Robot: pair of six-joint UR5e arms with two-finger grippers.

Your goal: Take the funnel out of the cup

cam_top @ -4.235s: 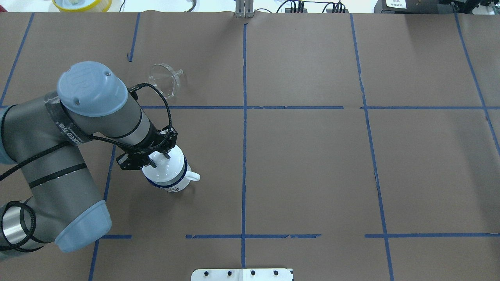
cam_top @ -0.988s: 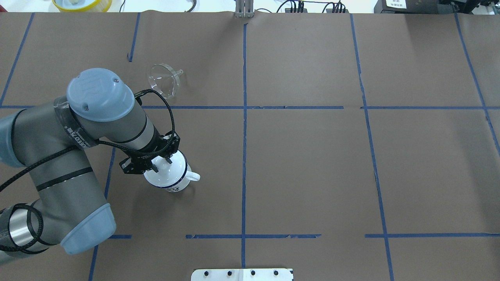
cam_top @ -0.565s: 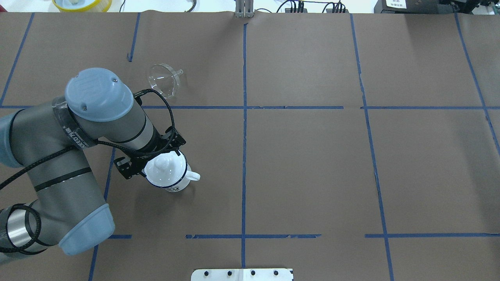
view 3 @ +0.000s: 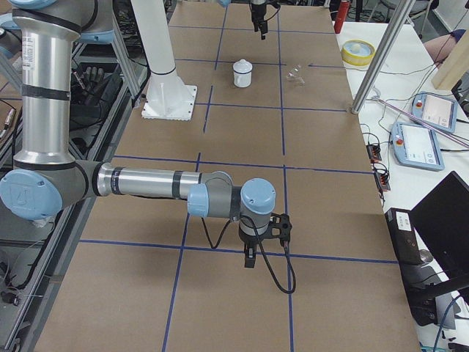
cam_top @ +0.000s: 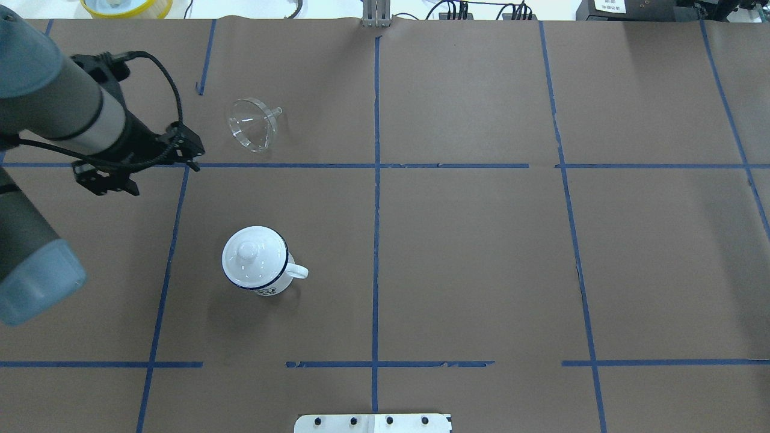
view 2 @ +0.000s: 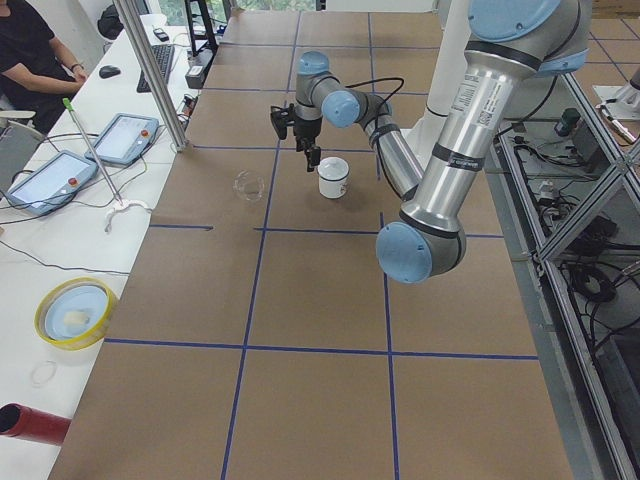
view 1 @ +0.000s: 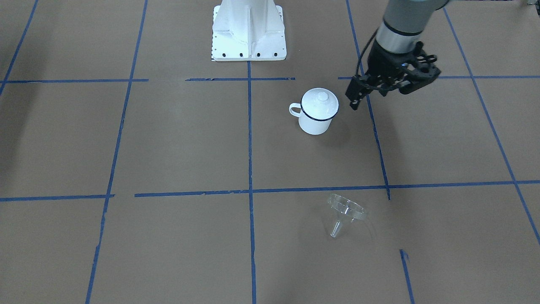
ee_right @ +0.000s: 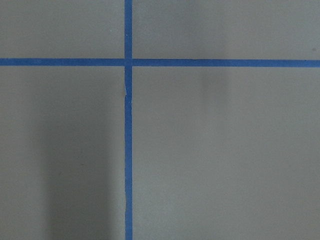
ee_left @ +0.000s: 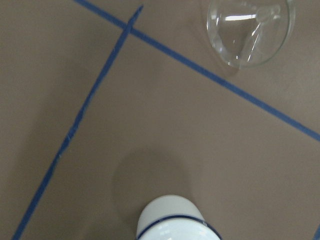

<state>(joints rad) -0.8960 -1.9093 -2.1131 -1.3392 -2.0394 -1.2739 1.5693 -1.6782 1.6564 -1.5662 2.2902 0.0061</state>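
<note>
We record the clear conical plastic funnel (cam_top: 252, 123) lying at twelve o'clock from the white enamel cup (view 1: 312, 124). The left claw (cam_top: 162, 177) is spread; the right claw (view 3: 249, 258) is too.

Funnel (cam_top: 252, 123): clear, smooth, glossy, bright glints on the bowl; looks like plastic.
Cup (view 1: 314, 124): white, smooth, glossy, enamel-like coat; dark blue rim.
Lid (view 1: 320, 101) on it: same white gloss, small highlights.
Table cover: brown paper (cam_top: 481, 252), matt, faintly creased.
Grid lines: blue tape (cam_top: 376, 240), matt, edges ragged in places.
Left arm (cam_top: 72, 117): matt grey tube, shiny silver band, smooth blue-grey joint caps.
</note>
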